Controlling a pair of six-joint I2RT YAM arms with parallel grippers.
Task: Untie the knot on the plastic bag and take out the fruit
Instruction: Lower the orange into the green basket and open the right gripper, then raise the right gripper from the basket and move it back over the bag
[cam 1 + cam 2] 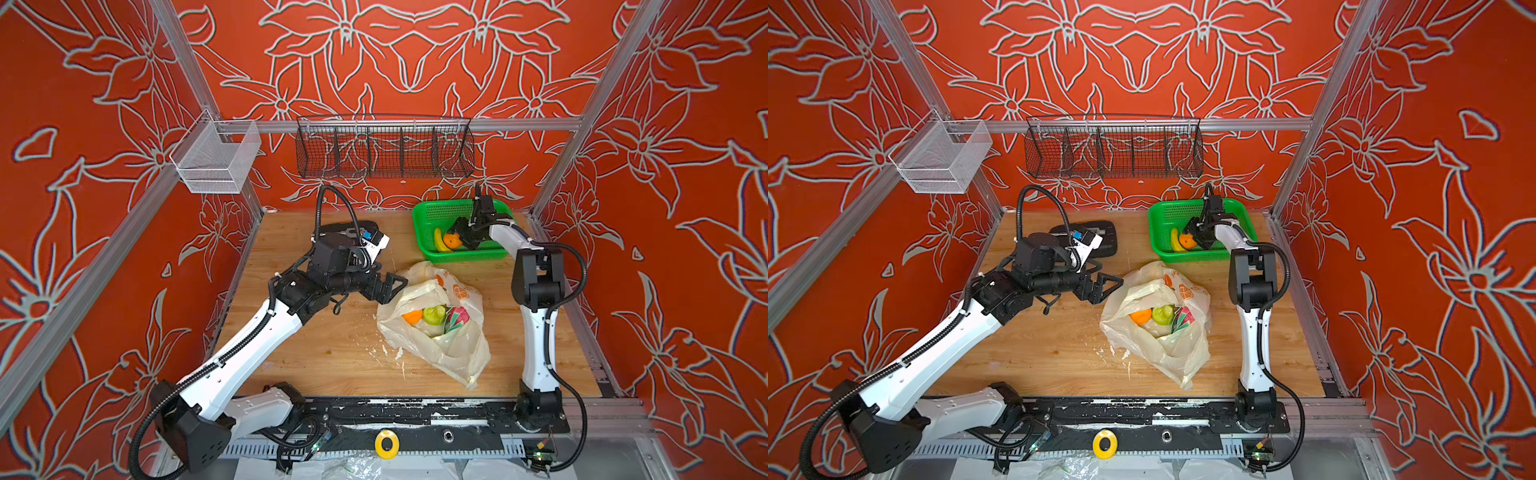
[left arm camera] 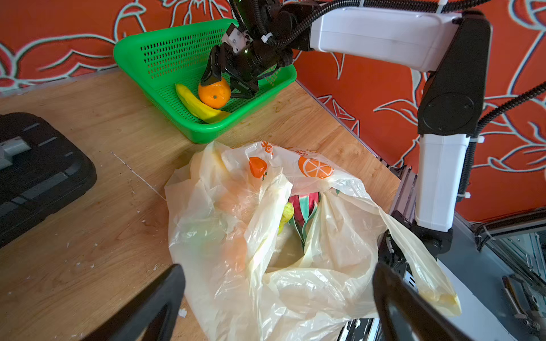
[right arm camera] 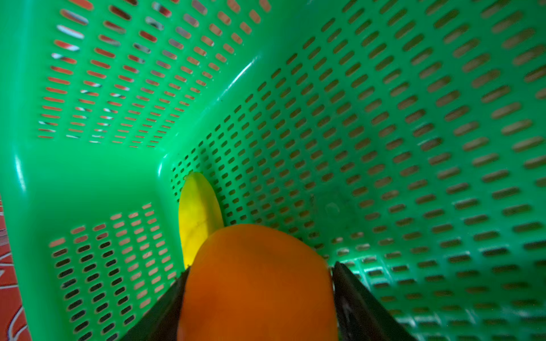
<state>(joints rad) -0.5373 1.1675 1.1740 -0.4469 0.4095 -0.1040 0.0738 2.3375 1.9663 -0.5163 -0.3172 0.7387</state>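
The left jaws are spread to their widest and hold nothing. They hang just off the far-left edge of the plastic bag (image 1: 453,357), pointing toward it. I judge they are placed there to steady or spread the film for the next reach. The right jaws are down inside the green basket (image 1: 446,211) at the far right, one on each side of an orange (image 2: 214,93) that looks to rest on the basket floor. Whether they pinch it or merely flank it cannot be told.

The table (image 1: 311,353) carries everything. The left arm (image 1: 232,361) reaches from the near left to the middle. The right arm (image 1: 538,340) rises along the right edge and bends over the basket.

The plastic bag lies slumped right of the middle, just nearer than the basket, its mouth gaping upward. No knot is to be seen. The handle strips lie apart, one (image 2: 428,274) trailing toward the near right, so the untying looks done and the emptying part-way along. The basket evidently serves as the drop place, close enough to the bag to keep each carry short. A black case (image 1: 1106,243) lies flat at the far side, left of the basket, clear of the work.

Fruit shows in the bag's mouth, from left to right: a second orange (image 1: 412,317), a bumpy green fruit (image 1: 434,313) and a dragon fruit (image 1: 457,316). More may lie under the film. In the basket, a small banana (image 2: 198,106) lies touching the orange on its left.
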